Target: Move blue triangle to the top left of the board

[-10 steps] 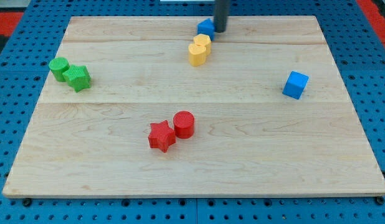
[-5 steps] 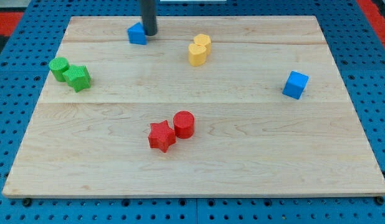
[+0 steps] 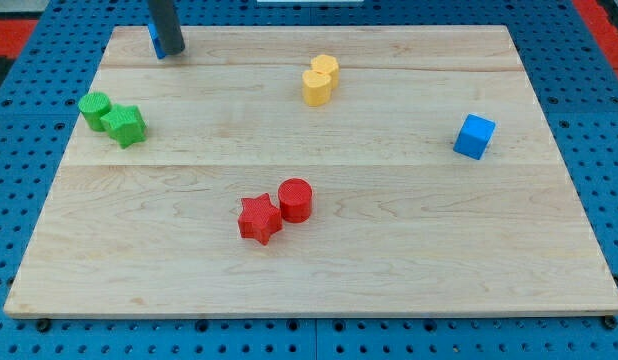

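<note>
1. A green cylinder block (image 3: 93,108) sits at the board's 9 o'clock side, touching a green star-shaped block (image 3: 124,125) just at its 4 o'clock.
2. The small blue triangle block (image 3: 153,40) lies at the 11 o'clock corner of the pale wooden board (image 3: 389,250); only a thin blue sliver shows, the rest hidden behind the rod, so its shape cannot be made out.
3. My tip (image 3: 170,52), the lower end of the straight dark rod, stands right against that blue sliver, at its 3 o'clock side. There is no claw on this arm, so no jaw state can be told.
4. A red star-shaped block (image 3: 259,219) rests toward the board's 6 o'clock, touching a red cylinder block (image 3: 295,199) at its 2 o'clock.
5. Two yellow rounded blocks (image 3: 320,80) huddle together near 12 o'clock, touching; their exact shapes are unclear.
6. A blue cube block (image 3: 474,136) stands alone at the 3 o'clock side, well apart from everything else.
</note>
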Controlling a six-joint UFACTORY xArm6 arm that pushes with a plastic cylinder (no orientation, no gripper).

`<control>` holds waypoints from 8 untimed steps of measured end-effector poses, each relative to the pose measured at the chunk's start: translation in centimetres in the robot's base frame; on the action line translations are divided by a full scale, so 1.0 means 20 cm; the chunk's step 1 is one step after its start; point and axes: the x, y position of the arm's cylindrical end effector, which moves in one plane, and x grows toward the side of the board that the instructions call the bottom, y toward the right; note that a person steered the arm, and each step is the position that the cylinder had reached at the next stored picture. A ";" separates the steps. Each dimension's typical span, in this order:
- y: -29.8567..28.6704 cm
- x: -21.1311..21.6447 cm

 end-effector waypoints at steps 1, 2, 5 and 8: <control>-0.05 -0.02; -0.05 -0.02; 0.02 -0.02; 0.58 0.47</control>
